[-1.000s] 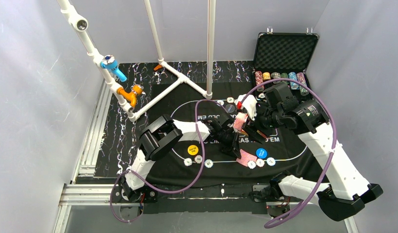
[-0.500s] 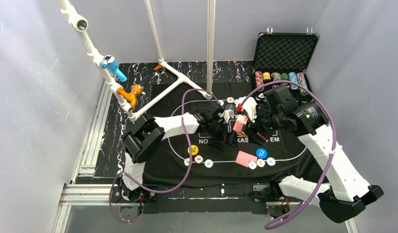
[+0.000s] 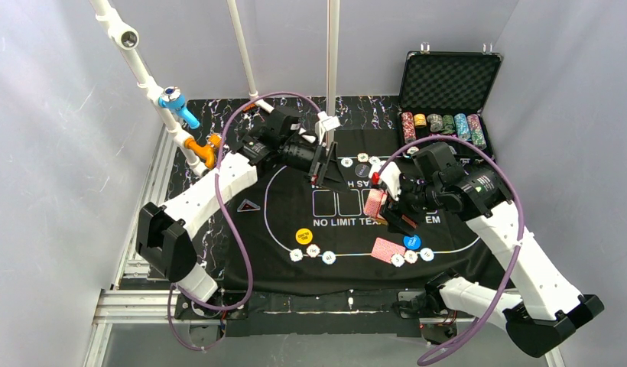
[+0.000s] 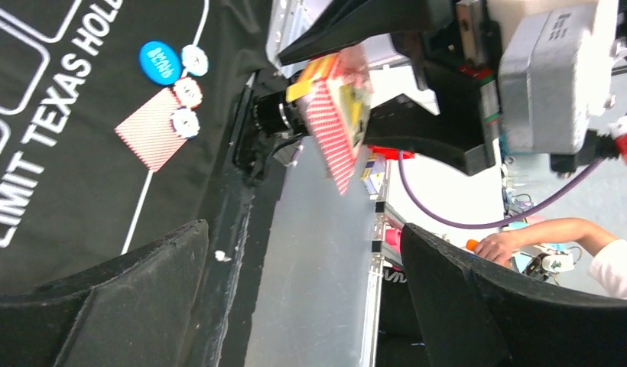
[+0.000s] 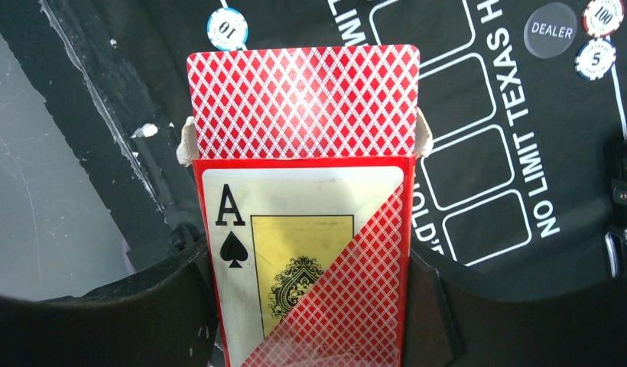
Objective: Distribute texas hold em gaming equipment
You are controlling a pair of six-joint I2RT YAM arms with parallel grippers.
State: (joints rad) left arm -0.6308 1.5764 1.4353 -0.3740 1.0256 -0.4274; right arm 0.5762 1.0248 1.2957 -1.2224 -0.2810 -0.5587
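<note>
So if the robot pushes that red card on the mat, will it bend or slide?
The red card lies flat and looks thin, so pushing probably slides it. Lifted by one edge, it may flex. Chips beside it could get nudged.

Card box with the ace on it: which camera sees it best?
The right wrist view. The card box fills the picture there, with the ace of spades on its front and red cards poking out the top. The top view shows only a small red patch; the left wrist view shows it tilted and smaller.
</note>
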